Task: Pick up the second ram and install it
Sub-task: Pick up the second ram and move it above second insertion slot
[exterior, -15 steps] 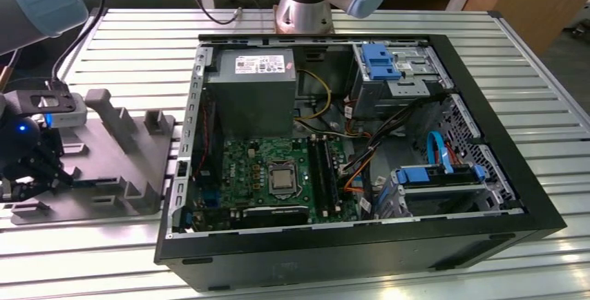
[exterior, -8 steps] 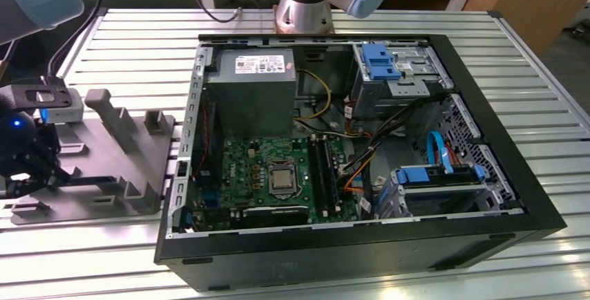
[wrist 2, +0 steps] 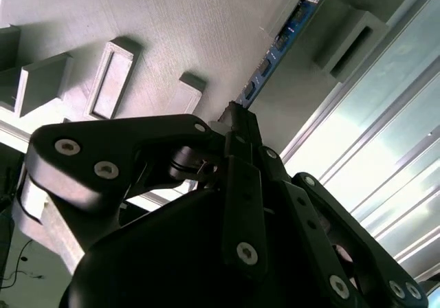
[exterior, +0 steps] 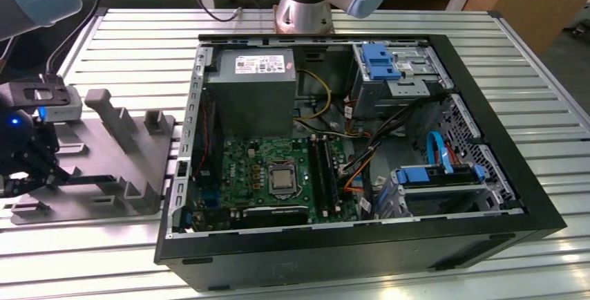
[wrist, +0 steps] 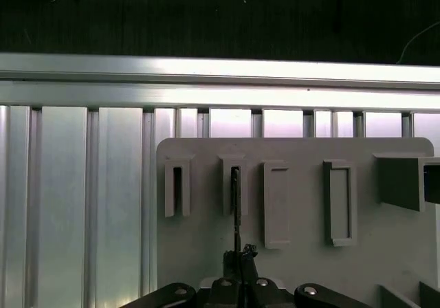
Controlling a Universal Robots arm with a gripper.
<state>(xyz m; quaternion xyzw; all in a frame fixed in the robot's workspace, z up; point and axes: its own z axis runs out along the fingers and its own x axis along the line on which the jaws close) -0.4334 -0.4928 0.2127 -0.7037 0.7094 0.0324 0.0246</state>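
- Broadly, the slatted metal table (exterior: 516,58) is carrying everything, with the open computer case (exterior: 369,255) sitting across its middle, motherboard facing up.
- The grey tray (exterior: 92,207) is lying flat near the table's edge at the exterior view's left, just beside the case wall.
- The gripper (wrist 2: 237,119) is hanging over that tray with its fingers drawn together. In both wrist views they are looking clamped on one short end of the stick.
- The second ram (wrist 2: 278,47) is standing on its long edge over the tray. Its far end is sitting in a slotted post, the second one from the tray's rounded corner, in the row along the tray's edge nearest the table's rail.
- Judging by its look, the stick is likely handling as light and stiff, yet thin and brittle. It is probably calling for a pinch across its flat faces near an end, avoiding the chips and the contact edge, with no twisting while it is sitting in the slot.
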